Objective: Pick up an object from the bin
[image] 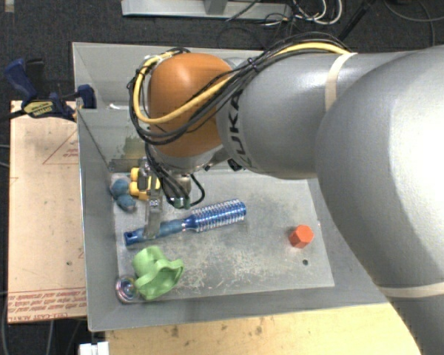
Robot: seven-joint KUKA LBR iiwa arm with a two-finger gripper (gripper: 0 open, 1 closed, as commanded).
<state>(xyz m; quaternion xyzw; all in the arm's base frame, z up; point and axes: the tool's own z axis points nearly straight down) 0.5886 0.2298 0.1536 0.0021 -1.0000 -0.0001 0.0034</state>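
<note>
1. You are at the reaching step. The gripper (154, 226) is low in the left part of the bin (237, 265), right at the handle end of a blue brush (207, 218). As I judge it, nothing is lifted yet.
2. I cannot tell if the gripper is apart or together, because its tip is thin and merges with the handle.
3. The brush lies flat on the bin floor, slanting from lower left to upper right. Its handle looks like smooth, hard, narrow plastic. Its head is a ribbed cylinder of bristles.
4. The next move, I think, calls for a firm close across the narrow handle and then a straight lift. The head end may hang down, because the grip is far from the middle.
5. A soft, crumpled green thing (157, 272) lies just below the handle. A blue-grey lump (122, 192) is to the upper left. A small orange block (301, 236) is well apart on the right.
</note>
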